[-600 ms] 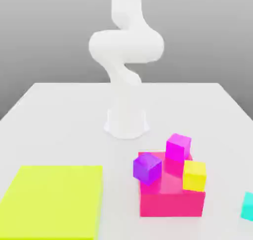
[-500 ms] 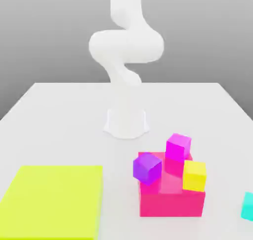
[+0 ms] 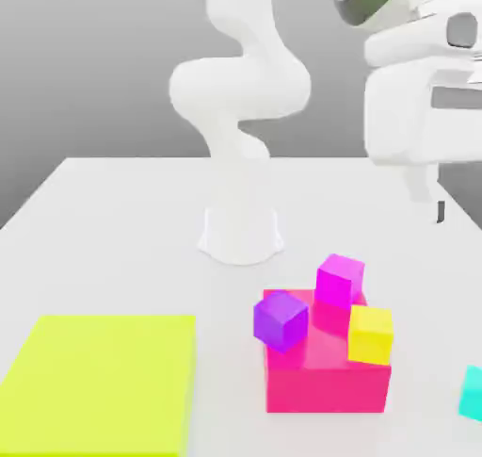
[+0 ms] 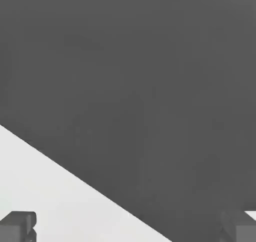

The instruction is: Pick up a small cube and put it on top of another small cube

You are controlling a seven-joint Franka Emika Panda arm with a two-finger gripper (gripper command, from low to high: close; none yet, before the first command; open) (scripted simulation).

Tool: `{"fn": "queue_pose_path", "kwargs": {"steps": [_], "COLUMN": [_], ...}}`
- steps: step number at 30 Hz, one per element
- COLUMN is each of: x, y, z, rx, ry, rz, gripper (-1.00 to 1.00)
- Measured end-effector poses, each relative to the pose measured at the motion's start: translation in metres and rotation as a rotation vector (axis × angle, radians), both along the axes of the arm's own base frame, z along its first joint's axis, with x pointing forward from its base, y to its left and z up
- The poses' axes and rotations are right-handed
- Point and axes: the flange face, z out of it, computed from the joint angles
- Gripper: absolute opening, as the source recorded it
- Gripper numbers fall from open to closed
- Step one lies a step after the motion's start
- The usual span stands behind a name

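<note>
Cyan small cube at the exterior view's near right edge — no writing on it. Gripper high above table, fingers spread wide, empty.

A small cyan cube is seen at the lower right edge of the exterior view, cut off by the frame, resting flat on the white tabletop, apart from anything else.

Tool — fingers wide apart, empty
</note>
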Motion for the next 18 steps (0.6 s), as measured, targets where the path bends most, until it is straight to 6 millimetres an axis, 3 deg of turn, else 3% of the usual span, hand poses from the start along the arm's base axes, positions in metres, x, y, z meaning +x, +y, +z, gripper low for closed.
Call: {"fn": "queue_pose_path", "kwargs": {"steps": [2, 6, 10, 15, 16, 18], "x": [-0.007, -0.022, -0.052, -0.065, -0.066, -0.066], "y": [0.026, 0.059, 0.093, 0.105, 0.105, 0.105], "z": [-0.036, -0.107, -0.178, -0.253, -0.264, -0.264], "rx": [-0.022, -0.06, -0.089, -0.096, -0.097, -0.097], "ry": [0.046, 0.14, 0.236, 0.272, 0.272, 0.272], "rz": [0.079, 0.204, 0.342, 0.393, 0.394, 0.394], "gripper": [0.0, 0.0, 0.0, 0.0, -1.0, -1.0]}}
